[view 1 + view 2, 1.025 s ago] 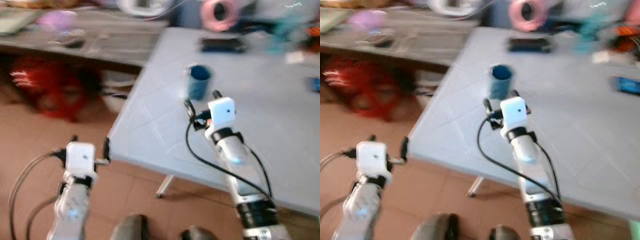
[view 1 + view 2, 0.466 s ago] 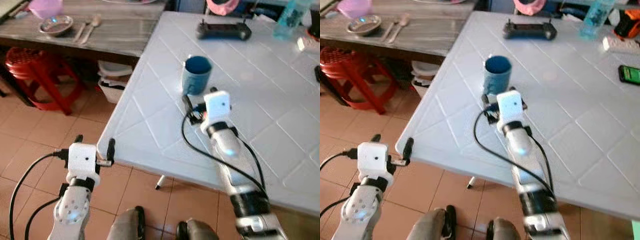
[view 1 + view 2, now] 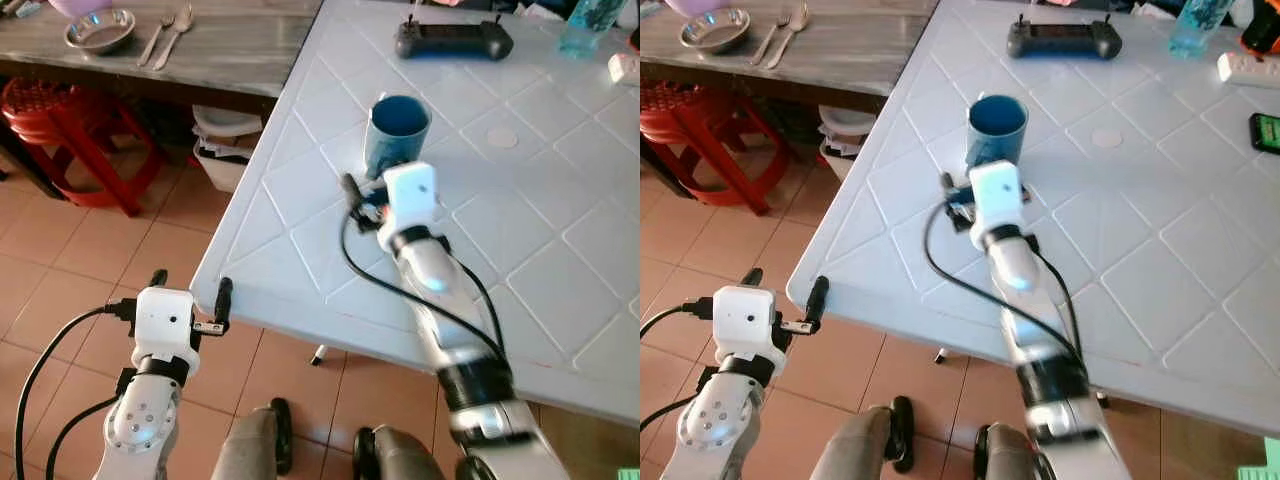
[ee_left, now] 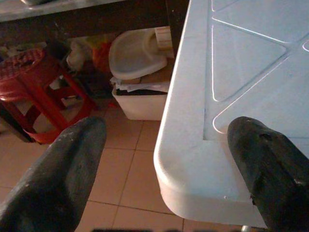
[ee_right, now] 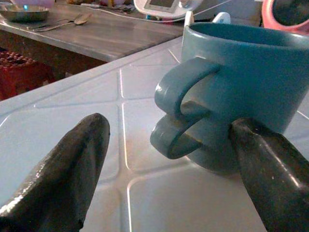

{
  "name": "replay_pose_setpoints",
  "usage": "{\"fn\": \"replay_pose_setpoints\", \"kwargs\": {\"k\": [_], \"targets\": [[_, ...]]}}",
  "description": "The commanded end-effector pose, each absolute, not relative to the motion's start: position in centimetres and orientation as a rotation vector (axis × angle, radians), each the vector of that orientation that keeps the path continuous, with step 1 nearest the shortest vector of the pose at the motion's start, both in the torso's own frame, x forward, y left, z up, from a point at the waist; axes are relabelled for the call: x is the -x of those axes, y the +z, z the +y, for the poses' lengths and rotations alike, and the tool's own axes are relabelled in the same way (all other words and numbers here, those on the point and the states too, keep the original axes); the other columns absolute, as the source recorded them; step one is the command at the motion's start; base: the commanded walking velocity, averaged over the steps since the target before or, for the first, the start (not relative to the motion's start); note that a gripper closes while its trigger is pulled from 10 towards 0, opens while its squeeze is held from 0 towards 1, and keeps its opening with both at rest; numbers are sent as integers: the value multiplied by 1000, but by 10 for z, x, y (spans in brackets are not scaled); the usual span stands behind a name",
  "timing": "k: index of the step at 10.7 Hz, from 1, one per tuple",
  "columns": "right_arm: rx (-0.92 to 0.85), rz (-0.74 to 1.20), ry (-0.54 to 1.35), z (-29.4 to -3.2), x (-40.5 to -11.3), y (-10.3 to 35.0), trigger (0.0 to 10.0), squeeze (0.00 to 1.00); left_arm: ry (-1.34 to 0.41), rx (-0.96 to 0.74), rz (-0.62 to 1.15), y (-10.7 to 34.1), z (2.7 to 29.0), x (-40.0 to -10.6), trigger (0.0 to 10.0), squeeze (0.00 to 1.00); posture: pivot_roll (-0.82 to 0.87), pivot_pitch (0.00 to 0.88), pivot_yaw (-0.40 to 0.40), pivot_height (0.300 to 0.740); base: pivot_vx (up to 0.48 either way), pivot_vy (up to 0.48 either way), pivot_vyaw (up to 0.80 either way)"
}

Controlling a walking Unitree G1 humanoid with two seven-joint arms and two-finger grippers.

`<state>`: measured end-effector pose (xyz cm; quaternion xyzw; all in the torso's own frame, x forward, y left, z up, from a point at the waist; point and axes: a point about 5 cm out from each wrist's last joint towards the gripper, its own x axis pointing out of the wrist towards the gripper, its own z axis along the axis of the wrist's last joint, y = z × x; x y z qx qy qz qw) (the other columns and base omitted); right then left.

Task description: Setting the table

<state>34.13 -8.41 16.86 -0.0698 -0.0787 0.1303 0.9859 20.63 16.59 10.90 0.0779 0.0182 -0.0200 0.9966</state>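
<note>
a white plastic desk (image 3: 300, 190) with a moulded pattern of squares and diagonals fills the right of the scene, its rounded near-left corner hanging over a floor of terracotta tiles (image 3: 70, 270). a blue mug (image 3: 396, 134) stands upright on the desk not far in from the left edge, its handle turned toward the near side. the right gripper (image 5: 164, 159) reaches over the desk just short of the mug, fingers spread wide, one beside the handle and the other close against the mug's body; whether it touches cannot be told. the left gripper (image 4: 164, 159) hovers off the desk at the near-left corner, open too, its fingers either side of the rounded corner and holding nothing. toward the far edge lie a black controller (image 3: 453, 40), a clear bottle (image 3: 590, 22) and a white power strip (image 3: 1252, 68), with a phone (image 3: 1267, 131) toward the right edge. beyond the left edge runs a grey wooden bench (image 3: 230, 50) carrying a metal bowl (image 3: 99, 28), a fork and a spoon. beneath it sit a red plastic stool (image 3: 60, 120) and a white bin (image 3: 226, 150).
</note>
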Motion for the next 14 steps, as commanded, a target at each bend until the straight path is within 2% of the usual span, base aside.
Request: {"fn": "replay_pose_setpoints", "kwargs": {"k": [1, 4, 9, 11, 14], "targets": [[134, -152, 268, -77, -343, 171, 10000, 0, -42, -161, 84, 102, 168, -203, 10000, 0, 113, 255, 58, 740, 0, 0, 0], [131, -156, 189, -88, -347, 174, 10000, 0, -51, -146, 87, 102, 165, -203, 10000, 0, 113, 255, 57, 740, 0, 0, 0], [171, -144, -12, -143, -357, 176, 10000, 0, -58, -149, 90, 101, 166, -203, 10000, 0, 114, 254, 65, 740, 0, 0, 0], [177, -146, -21, -147, -359, 176, 10000, 0, -58, -152, 91, 101, 167, -203, 10000, 0, 116, 251, 67, 740, 0, 0, 0], [179, -164, 62, -131, -367, 182, 10000, 0, -58, -160, 94, 101, 168, -203, 10000, 0, 122, 253, 70, 740, 0, 0, 0]]}}
